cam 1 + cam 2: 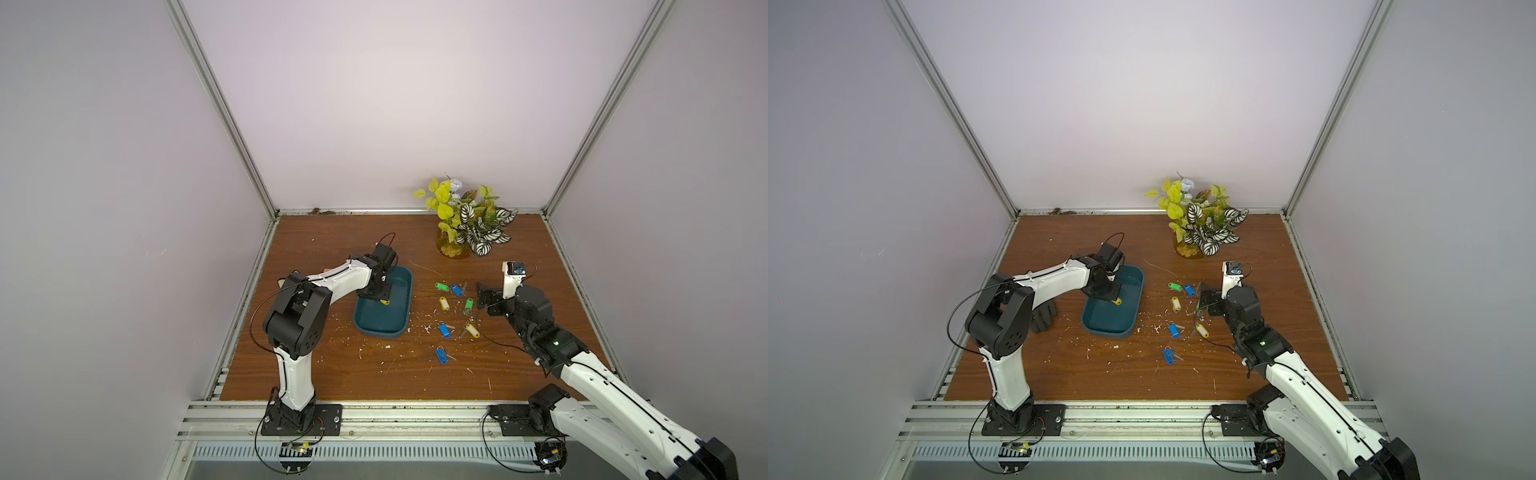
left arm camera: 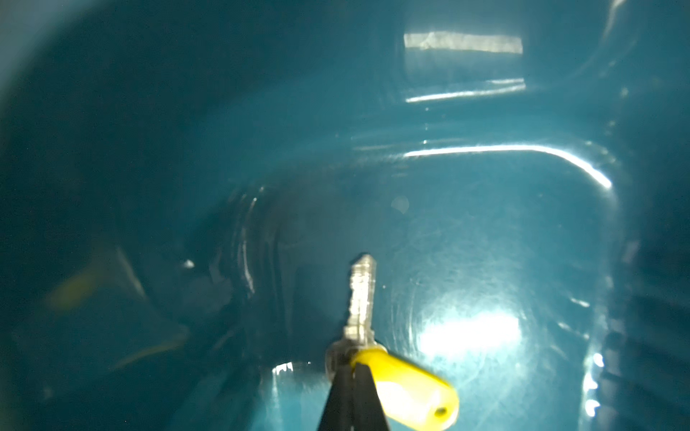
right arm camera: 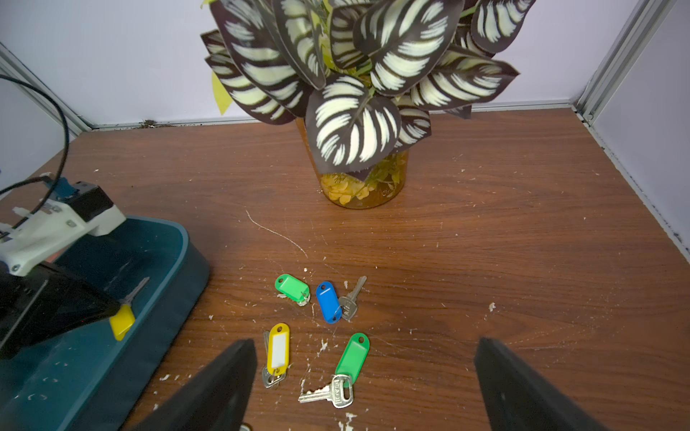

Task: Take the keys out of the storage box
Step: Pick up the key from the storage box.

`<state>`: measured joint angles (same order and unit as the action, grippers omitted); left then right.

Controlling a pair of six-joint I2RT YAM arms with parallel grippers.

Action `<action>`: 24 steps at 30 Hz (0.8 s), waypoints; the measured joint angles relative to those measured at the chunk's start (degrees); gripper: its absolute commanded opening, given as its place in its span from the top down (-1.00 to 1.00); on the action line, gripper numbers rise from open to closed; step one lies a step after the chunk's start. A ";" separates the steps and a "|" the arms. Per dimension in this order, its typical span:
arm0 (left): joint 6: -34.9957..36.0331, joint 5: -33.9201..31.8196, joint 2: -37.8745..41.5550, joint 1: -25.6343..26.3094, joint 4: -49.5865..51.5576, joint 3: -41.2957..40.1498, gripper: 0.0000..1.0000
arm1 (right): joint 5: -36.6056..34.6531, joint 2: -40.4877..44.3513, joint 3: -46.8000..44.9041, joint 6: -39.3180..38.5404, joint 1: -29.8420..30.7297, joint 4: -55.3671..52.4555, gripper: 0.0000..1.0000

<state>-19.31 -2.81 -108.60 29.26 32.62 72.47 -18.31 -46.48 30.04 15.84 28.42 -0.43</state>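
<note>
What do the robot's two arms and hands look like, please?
The left arm and right arm have white shells, black joints and black bases; thin black cables loop alongside. The right arm shows a small green light. The left hand and right hand have black, tapering fingers.

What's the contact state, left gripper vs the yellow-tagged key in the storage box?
Touching. The left wrist view shows the left gripper shut, pinching the yellow-tagged key at the tag's ring end, inside the storage box.

White-shelled arms (image 1: 293, 374), black joint housings (image 1: 295, 328) — looping black cables (image 3: 67, 130), screwed black baseplates (image 1: 328, 419), green light (image 1: 556, 343).
</note>
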 measured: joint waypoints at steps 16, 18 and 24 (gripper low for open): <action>1.40 -4.48 14.82 2.95 0.15 -2.36 1.00 | -3.85 2.51 -0.94 -0.83 -1.20 -0.48 -0.98; 1.86 -5.31 17.51 4.57 -0.20 -2.91 1.00 | -3.96 2.58 -0.94 -0.85 -1.29 -0.48 -0.98; 3.63 -4.96 27.23 8.00 -2.69 -5.66 1.00 | -3.96 4.59 -0.94 -0.35 -1.55 -0.66 -0.98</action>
<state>-15.68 -7.77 -81.36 37.26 29.93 66.81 -22.26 -41.89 29.10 15.49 26.87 -1.08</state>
